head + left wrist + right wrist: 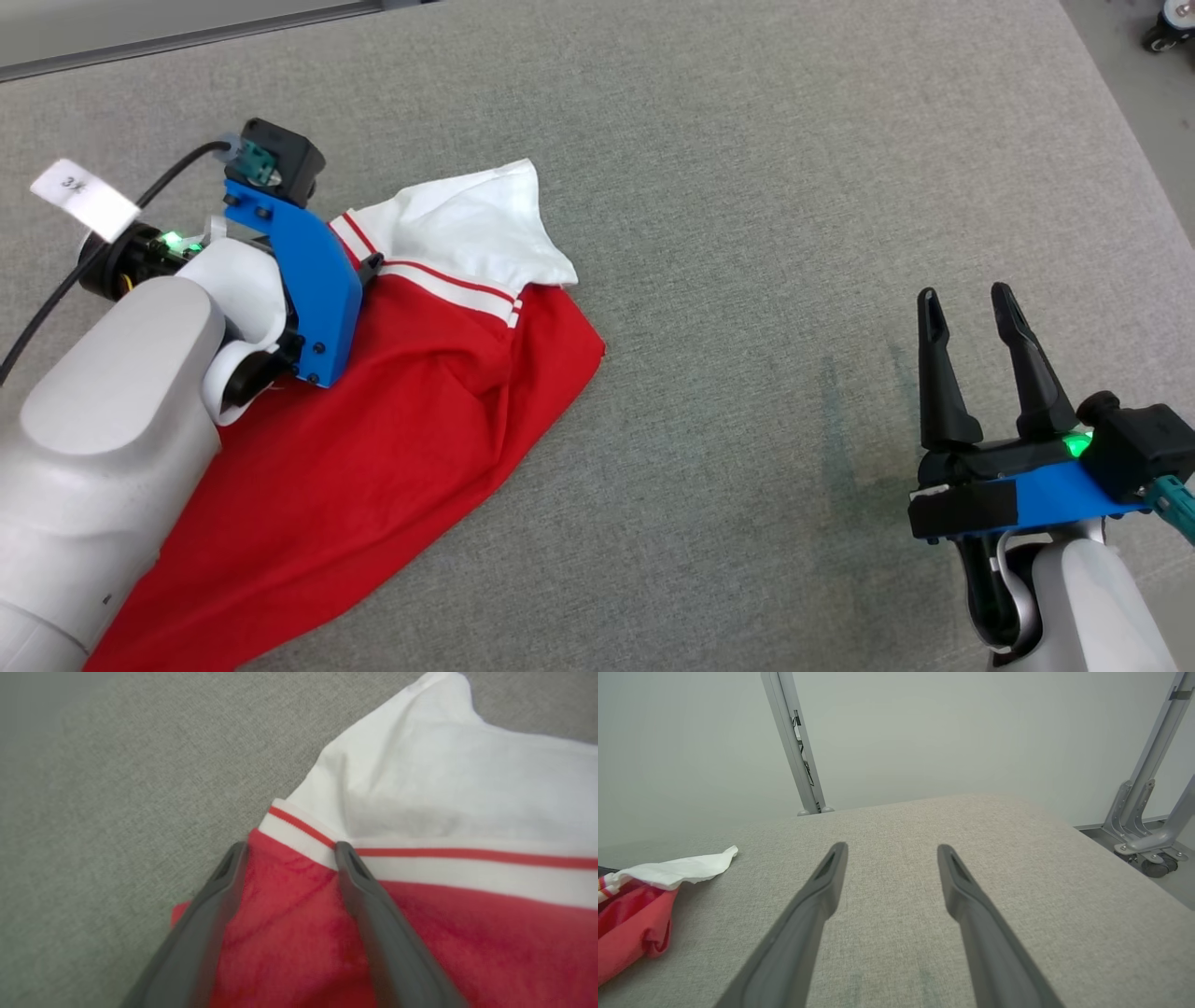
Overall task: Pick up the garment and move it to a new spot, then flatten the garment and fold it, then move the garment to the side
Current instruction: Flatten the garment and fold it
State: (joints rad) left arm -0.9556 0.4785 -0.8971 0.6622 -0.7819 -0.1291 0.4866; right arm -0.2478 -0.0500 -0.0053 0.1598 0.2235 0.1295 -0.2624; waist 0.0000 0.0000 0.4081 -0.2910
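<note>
Here we see the red and white garment (401, 420) crumpled near the counter's (747, 187) left edge. Our left pincer (289, 851) stands wide open over its striped band (467, 868), holding nothing; our right pincer (971, 303), open and empty, is near the right edge.

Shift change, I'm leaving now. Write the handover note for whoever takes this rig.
Left gripper: open, holding nothing, poised over the garment at its red cloth beside the striped white band.
Right gripper: open, empty, over the bare grey padded surface, well to the right of the garment.
Garment: lies rumpled at the robot's left, neither flat nor folded.
Done: nothing visibly complete.
Left: grip it, move it, flatten, fold, set aside.
</note>
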